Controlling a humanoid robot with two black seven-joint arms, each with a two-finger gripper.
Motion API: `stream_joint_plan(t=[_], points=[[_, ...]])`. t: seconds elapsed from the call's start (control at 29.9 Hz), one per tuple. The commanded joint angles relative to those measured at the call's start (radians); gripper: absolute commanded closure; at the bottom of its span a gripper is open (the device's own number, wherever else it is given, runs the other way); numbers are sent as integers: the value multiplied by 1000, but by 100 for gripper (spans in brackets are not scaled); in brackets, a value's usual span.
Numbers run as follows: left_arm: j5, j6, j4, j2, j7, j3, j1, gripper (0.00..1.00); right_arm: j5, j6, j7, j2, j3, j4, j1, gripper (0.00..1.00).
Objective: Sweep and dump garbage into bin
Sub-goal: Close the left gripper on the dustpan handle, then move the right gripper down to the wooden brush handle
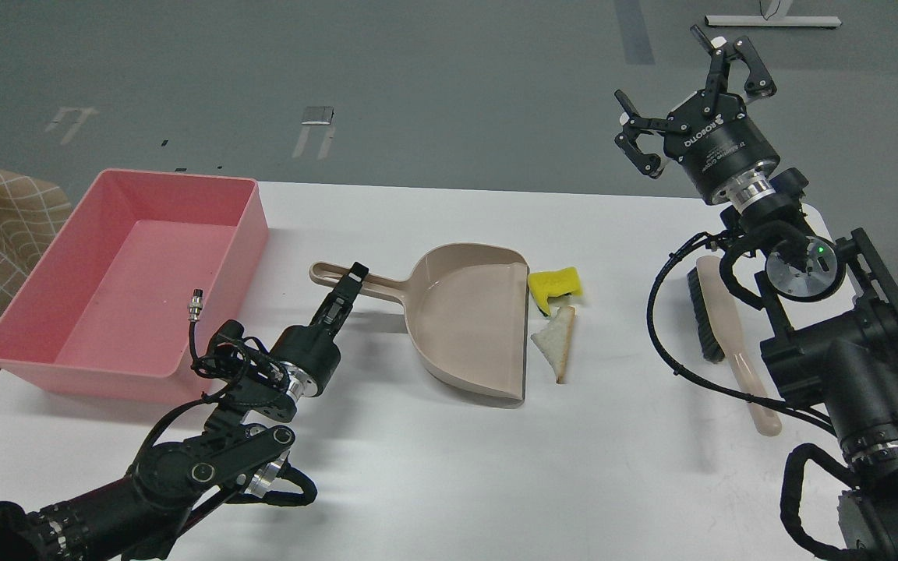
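The left gripper (349, 282) is down at the handle of the beige dustpan (468, 323), seen edge-on and dark, so whether its fingers clamp the handle cannot be told. The dustpan lies flat on the white desk (449, 467), its open lip facing right. Just off that lip sits the garbage: the yellow sponge piece (556, 282) and, right below it, the bread slice (556, 343), both close against the lip's edge. Over on the left, the pink bin (20, 327) rests on the desk, well apart from the scraps. The right gripper (694, 97) is raised high, fingers spread wide and holding nothing. Beneath that arm, a brush (726, 335) with dark bristles lies on the desk.
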Motion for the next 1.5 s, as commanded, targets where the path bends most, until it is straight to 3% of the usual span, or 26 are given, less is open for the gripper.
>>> stream_joint_plan(t=[0.0, 0.2, 0.43, 0.77, 1.1, 1.17, 1.3, 1.47], points=[[4, 0, -2, 0, 0, 14, -11, 100, 0, 0, -6, 0, -5, 3, -1, 0], [7, 0, -8, 6, 2, 80, -37, 100, -6, 0, -6, -8, -90, 18, 10, 0], [7, 0, -14, 21, 5, 112, -54, 100, -9, 0, -6, -135, -293, 31, 53, 0], [5, 0, -15, 63, 11, 112, -74, 100, -34, 0, -6, -402, -670, 31, 232, 0], [4, 0, -14, 66, 14, 112, -81, 100, -282, 0, -15, -689, -948, 268, 306, 0], [4, 0, -15, 66, 14, 112, -86, 100, -324, 0, -48, -736, -989, 320, 303, 0], [4, 0, -15, 66, 14, 112, -89, 100, -334, 0, -172, -827, -1098, 443, 300, 0], [5, 0, -15, 66, 14, 112, -89, 100, -421, 0, -199, -894, -1144, 515, 300, 3]])
